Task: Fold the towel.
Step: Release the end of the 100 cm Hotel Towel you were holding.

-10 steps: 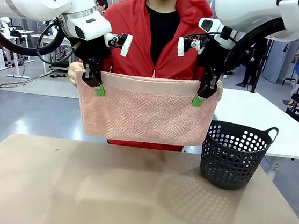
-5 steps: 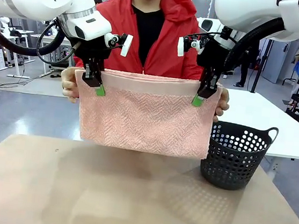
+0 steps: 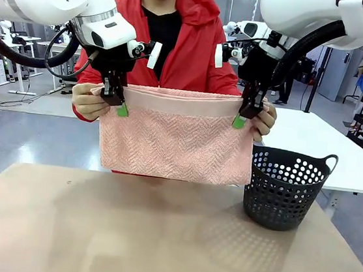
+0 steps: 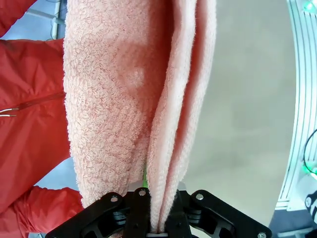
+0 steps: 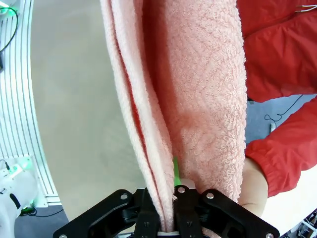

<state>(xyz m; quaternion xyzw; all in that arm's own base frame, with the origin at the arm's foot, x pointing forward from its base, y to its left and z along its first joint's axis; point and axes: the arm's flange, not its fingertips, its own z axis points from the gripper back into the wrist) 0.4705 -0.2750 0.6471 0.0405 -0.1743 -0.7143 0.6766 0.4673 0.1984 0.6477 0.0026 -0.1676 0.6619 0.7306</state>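
Note:
The salmon-pink towel (image 3: 176, 139) hangs doubled over above the far edge of the table, its plain band along the top. My left gripper (image 3: 114, 101) is shut on its top left corner and my right gripper (image 3: 246, 114) is shut on its top right corner. A person in a red jacket stands behind it, one hand (image 3: 88, 101) at the left corner and the other hand (image 3: 264, 119) at the right. In the left wrist view the towel (image 4: 124, 114) runs up from my shut fingers. In the right wrist view the towel (image 5: 193, 99) does the same, with the person's hand (image 5: 253, 191) beside it.
A black perforated basket (image 3: 284, 195) stands on the tan table (image 3: 157, 238) at the right, just below and right of the towel's lower corner. A white table (image 3: 318, 142) lies behind the basket.
The person has shifted to the left and taken the towel's two top corners by hand. The towel's lower edge has swung slightly. Both grippers have kept their hold and place.

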